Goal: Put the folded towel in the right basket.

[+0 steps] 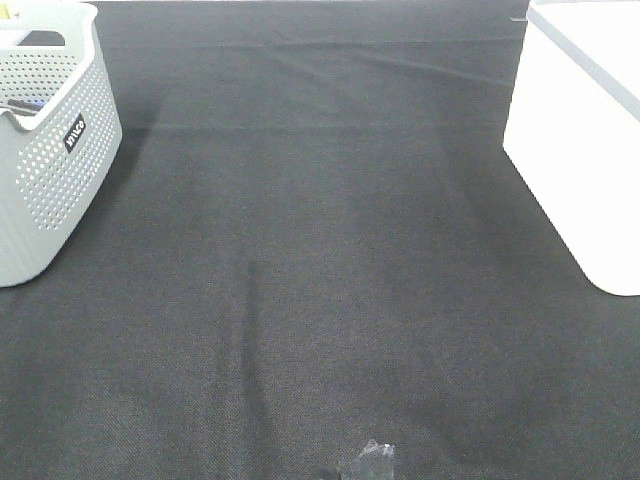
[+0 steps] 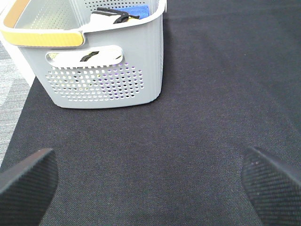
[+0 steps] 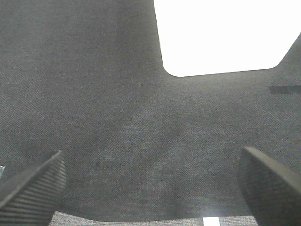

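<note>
Towel [image 2: 127, 10], blue and folded, lies in the grey basket [image 2: 136, 70], well apart from the left jaws [image 2: 150, 176]; both pairs of jaws are spread, empty. White basket [image 1: 585, 140] stands right.

The table [image 1: 320, 260] is covered in dark charcoal cloth with a fine woven texture. The left basket [image 1: 50, 170] is light grey, perforated with a regular grid of small round holes, and carries a small black label with white lettering. In the left wrist view its rim handle [image 2: 44, 37] is yellow-orange, and blue, black and white items [image 2: 120, 13] lie inside. The right basket [image 1: 580, 140] is plain white. The pincer pads [image 2: 28, 181] are black with a ribbed pattern.
</note>
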### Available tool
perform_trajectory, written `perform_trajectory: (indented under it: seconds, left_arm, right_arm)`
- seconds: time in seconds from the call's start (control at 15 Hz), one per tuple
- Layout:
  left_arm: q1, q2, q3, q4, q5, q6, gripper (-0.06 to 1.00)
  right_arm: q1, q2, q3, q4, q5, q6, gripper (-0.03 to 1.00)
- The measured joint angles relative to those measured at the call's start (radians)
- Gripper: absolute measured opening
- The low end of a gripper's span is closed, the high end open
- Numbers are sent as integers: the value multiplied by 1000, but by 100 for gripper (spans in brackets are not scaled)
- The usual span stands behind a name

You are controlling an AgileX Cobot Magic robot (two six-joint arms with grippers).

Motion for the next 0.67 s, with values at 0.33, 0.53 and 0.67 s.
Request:
perform_trajectory:
  seconds: [0.33, 0.53, 0.67]
  left_arm:
    - [0, 0, 0, 0, 0, 0, 99]
    - [0, 0, 0, 0, 0, 0, 99]
    - [0, 0, 0, 0, 0, 0, 99]
  right_arm:
    - [0, 0, 0, 0, 0, 0, 95]
    - [0, 0, 0, 0, 0, 0, 94]
    - [0, 0, 0, 0, -1, 0, 94]
